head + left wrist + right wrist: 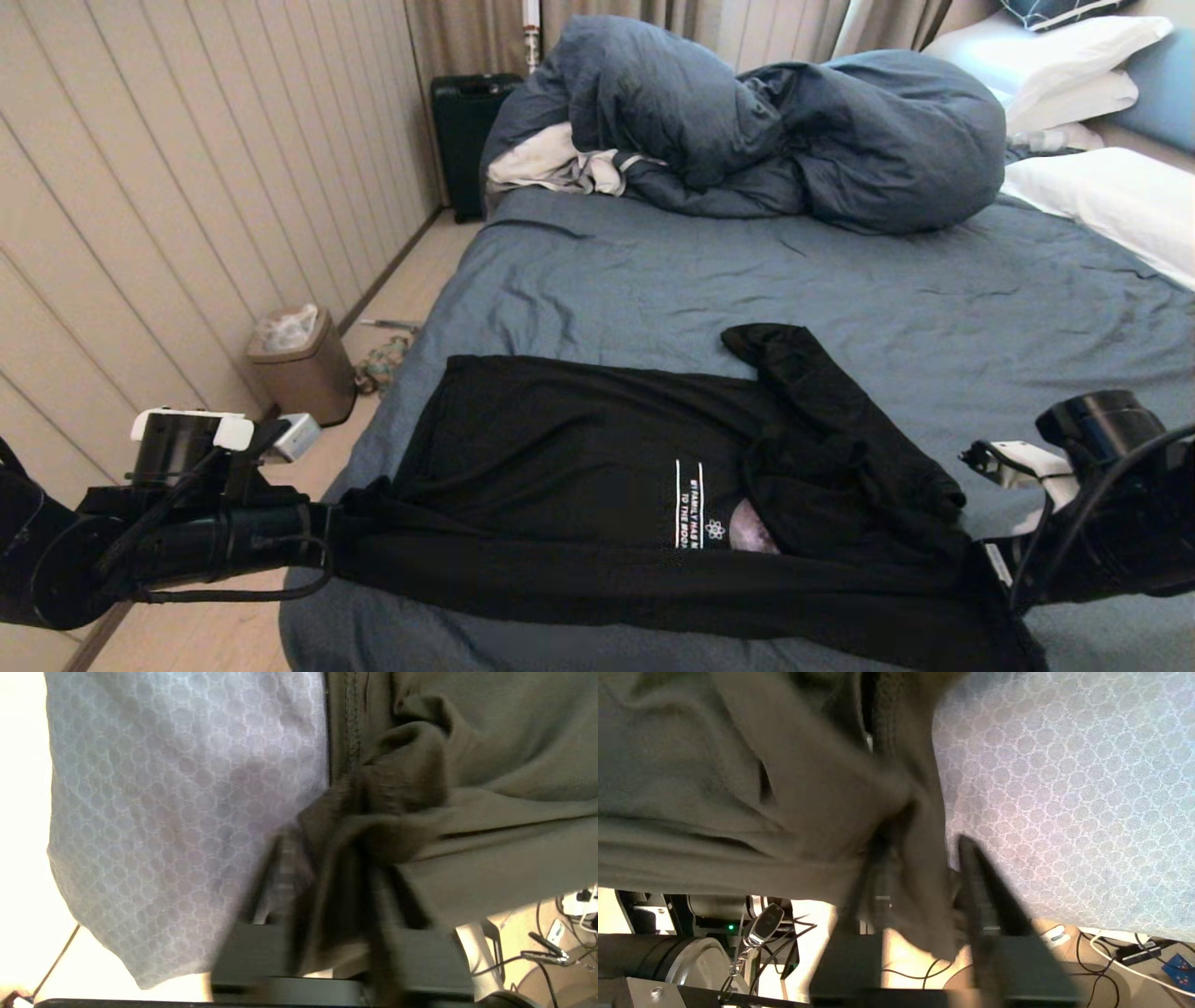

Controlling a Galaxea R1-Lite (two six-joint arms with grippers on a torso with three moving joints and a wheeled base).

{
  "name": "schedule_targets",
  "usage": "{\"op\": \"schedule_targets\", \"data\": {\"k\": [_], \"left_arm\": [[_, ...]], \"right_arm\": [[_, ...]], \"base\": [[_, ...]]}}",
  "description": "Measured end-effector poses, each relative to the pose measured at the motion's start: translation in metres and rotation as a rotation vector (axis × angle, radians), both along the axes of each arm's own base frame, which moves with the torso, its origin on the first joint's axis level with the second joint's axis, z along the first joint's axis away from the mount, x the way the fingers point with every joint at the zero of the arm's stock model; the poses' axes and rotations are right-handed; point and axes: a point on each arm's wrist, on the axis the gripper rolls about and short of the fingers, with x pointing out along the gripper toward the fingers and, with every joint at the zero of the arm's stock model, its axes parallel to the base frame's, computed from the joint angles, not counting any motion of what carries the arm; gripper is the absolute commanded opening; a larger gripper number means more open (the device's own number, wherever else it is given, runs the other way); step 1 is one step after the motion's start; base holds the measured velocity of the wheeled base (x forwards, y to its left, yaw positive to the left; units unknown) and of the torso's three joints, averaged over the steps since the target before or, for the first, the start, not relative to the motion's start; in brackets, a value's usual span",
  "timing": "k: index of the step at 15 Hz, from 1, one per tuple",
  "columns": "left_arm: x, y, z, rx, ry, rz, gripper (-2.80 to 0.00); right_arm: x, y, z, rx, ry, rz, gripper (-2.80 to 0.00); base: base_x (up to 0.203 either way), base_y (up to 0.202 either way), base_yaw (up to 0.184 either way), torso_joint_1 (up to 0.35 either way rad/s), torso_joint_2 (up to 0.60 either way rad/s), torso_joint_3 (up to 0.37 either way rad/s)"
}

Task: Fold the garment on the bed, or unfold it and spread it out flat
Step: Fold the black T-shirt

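Observation:
The garment (560, 448), a black T-shirt with white lettering and a bit of grey print showing, lies on the bed (840, 271) near its front edge. Its near edge is folded into a long band stretched between my two grippers. One sleeve is flipped over the chest. My left gripper (327, 537) is at the band's left end. In the left wrist view its fingers (285, 868) stand apart with bunched black cloth (397, 788) between them. My right gripper (990, 560) is at the right end. Its fingers (976, 868) are also apart, and cloth (784, 765) hangs loosely in the gap.
A puffy slate-blue duvet (747, 131) is heaped at the far end, with a white-grey cloth (551, 163) beside it. White pillows (1111, 196) lie at the right. On the floor to the left stand a small bin (303, 364) and a black suitcase (467, 131).

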Motion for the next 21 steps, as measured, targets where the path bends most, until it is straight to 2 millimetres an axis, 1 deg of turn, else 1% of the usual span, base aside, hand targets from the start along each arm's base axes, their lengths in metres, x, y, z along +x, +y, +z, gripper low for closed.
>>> {"op": "schedule_targets", "data": {"k": [3,7,9,13,18,21], "left_arm": [[-0.008,0.000,0.001,-0.001,0.004,-0.005,0.00],[-0.014,0.001,0.017,-0.033,-0.051,-0.020,0.00],[-0.013,0.003,0.025,-0.039,-0.085,-0.009,0.00],[-0.006,0.009,0.045,-0.081,-0.133,0.047,0.00],[-0.002,0.011,0.055,-0.084,-0.157,0.057,0.00],[0.003,0.013,0.065,-0.085,-0.166,0.063,0.00]], "right_arm": [[-0.001,0.000,0.003,-0.001,-0.011,0.000,0.00],[-0.004,-0.002,0.012,-0.008,-0.051,-0.008,0.00],[-0.005,-0.004,0.018,-0.011,-0.074,-0.016,0.00],[-0.008,-0.010,0.036,0.002,-0.151,-0.043,0.00],[-0.007,-0.011,0.053,0.016,-0.225,-0.059,0.00],[-0.003,-0.011,0.064,0.031,-0.270,-0.082,0.00]], "base": [[0.000,0.000,0.000,0.000,0.00,0.000],[0.000,0.000,0.000,0.000,0.00,0.000],[0.000,0.000,0.000,0.000,0.00,0.000],[0.000,0.000,0.000,0.000,0.00,0.000],[0.000,0.000,0.000,0.000,0.00,0.000],[0.000,0.000,0.000,0.000,0.00,0.000]]}}
